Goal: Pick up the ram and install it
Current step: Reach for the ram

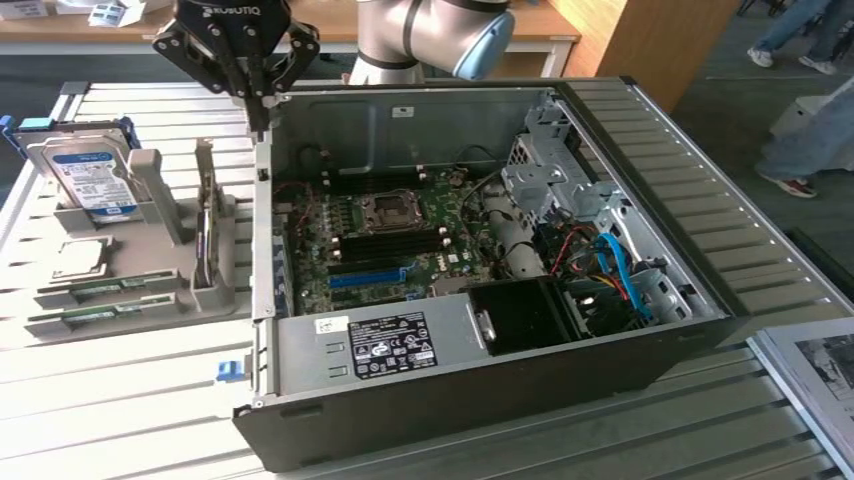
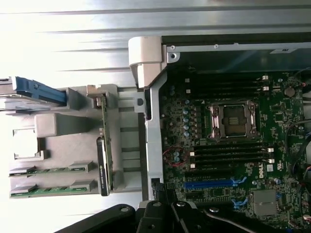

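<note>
The ram (image 1: 107, 290) is a thin green stick.

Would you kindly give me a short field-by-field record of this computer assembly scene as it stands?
gripper: black gripper, shut, empty, above the case's far corner on the exterior view's left
ram: two thin green ram sticks standing on edge in the grey plastic holder, untouched
case: open black computer case, green motherboard exposed
memory slots: long black slots beside the processor socket, apparently empty
other parts: silver hard drive and green expansion card upright in the holder
</note>
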{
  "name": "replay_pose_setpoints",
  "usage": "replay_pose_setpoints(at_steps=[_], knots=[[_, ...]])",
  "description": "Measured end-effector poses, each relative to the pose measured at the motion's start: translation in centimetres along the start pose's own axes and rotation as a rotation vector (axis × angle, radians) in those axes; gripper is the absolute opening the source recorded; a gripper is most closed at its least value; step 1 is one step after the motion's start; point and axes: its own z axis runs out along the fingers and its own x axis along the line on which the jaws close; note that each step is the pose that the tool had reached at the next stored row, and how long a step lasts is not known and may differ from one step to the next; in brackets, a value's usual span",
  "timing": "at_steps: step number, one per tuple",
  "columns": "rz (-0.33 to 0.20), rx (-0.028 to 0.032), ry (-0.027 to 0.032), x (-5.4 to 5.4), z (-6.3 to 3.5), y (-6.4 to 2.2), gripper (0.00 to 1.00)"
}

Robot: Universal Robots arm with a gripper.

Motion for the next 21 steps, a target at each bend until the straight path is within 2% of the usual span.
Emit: replay_pose_setpoints(at_steps=[21], knots=[[0.0,-0.0001,0.0,4.5,-0.12,-0.34,0.1]])
